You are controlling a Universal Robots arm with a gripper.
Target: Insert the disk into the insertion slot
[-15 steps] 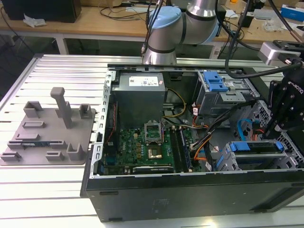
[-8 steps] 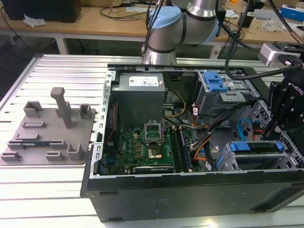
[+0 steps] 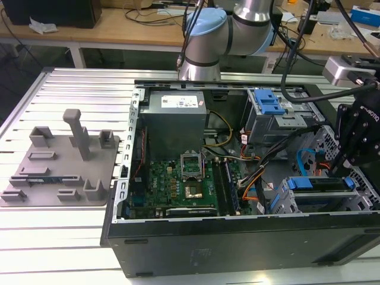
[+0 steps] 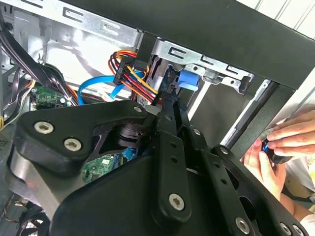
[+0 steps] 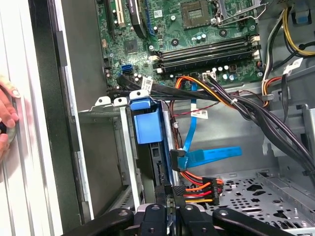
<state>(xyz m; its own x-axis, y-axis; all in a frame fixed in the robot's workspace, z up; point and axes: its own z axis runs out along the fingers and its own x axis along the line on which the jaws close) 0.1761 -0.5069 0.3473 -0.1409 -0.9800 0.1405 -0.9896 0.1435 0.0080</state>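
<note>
At the exterior view's right end of the open computer case (image 3: 237, 249), the black end effector (image 3: 342, 172) reaches down onto the disk (image 3: 320, 185). The disk sits in the insertion slot (image 3: 285, 205), a low grey metal cage, and its blue carrier shows at both ends.

Writing is scarce and too small to make out. The grey power supply (image 3: 175, 119) carries a white printed label on its top face. White lettering runs along the end effector's side. In the first wrist view, small white tags (image 5: 199, 114) hang on the cables.

In the first wrist view the end effector (image 5: 170, 192) has its fingers drawn close together, with the near edge of the disk (image 5: 146, 125) pinched between them. The carrier's blue end stands at the far mouth of the insertion slot (image 5: 127, 162). A power plug (image 5: 197, 189) with red, orange and yellow wires lies just beside the fingers, and a blue ribbon cable (image 5: 209, 156) is near it.

In the second wrist view the end effector (image 4: 172, 105) points at the other blue end of the disk (image 4: 189, 79), under the slot's grey bracket (image 4: 216, 69). A person's hand (image 4: 280, 147) rests outside the case wall.

On the table (image 3: 71, 95), a grey fixture plate (image 3: 59, 169) lies well apart from the case.
</note>
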